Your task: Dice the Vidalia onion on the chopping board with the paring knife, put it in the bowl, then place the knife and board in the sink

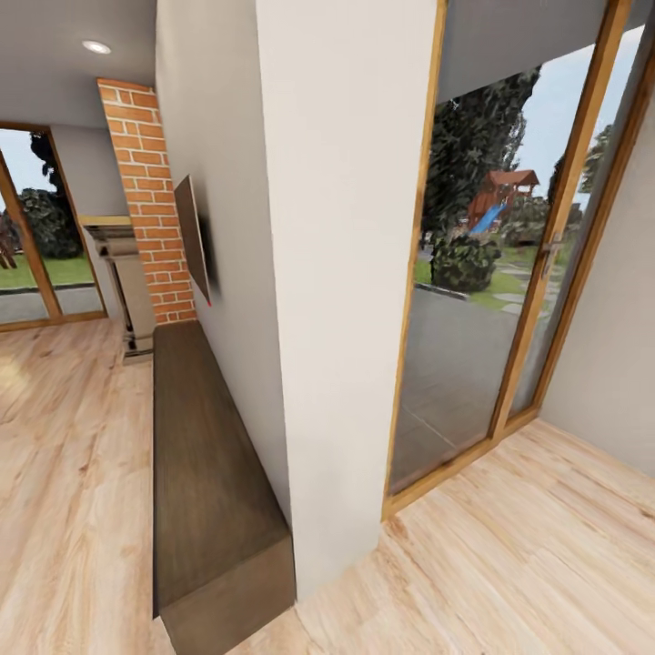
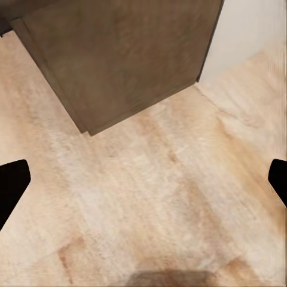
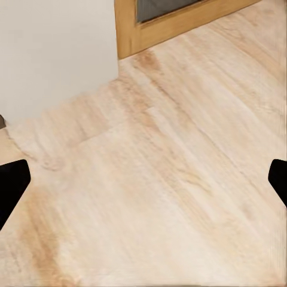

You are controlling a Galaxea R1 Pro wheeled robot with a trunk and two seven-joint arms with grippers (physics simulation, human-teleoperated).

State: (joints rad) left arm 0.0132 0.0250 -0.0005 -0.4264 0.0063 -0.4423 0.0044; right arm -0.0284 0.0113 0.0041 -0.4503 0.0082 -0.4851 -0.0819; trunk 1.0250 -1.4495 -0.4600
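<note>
Head view: white plaster wall end (image 1: 350, 273) dead ahead; long dark-brown wooden low cabinet (image 1: 205, 482) along its left side; red brick column (image 1: 150, 200) far left; wood-framed glass sliding door (image 1: 491, 273) on the right; pale wood plank floor (image 1: 73, 473).

Left wrist view: left claw (image 2: 143, 182) spread wide, holding nothing, over the floor, near the cabinet's corner.

Right wrist view: right claw (image 3: 143, 182) spread wide, holding nothing, over the floor by the wall base.

Judgement: travel step; kitchen, sink and onion lie elsewhere. Next: steer round the wall.
</note>
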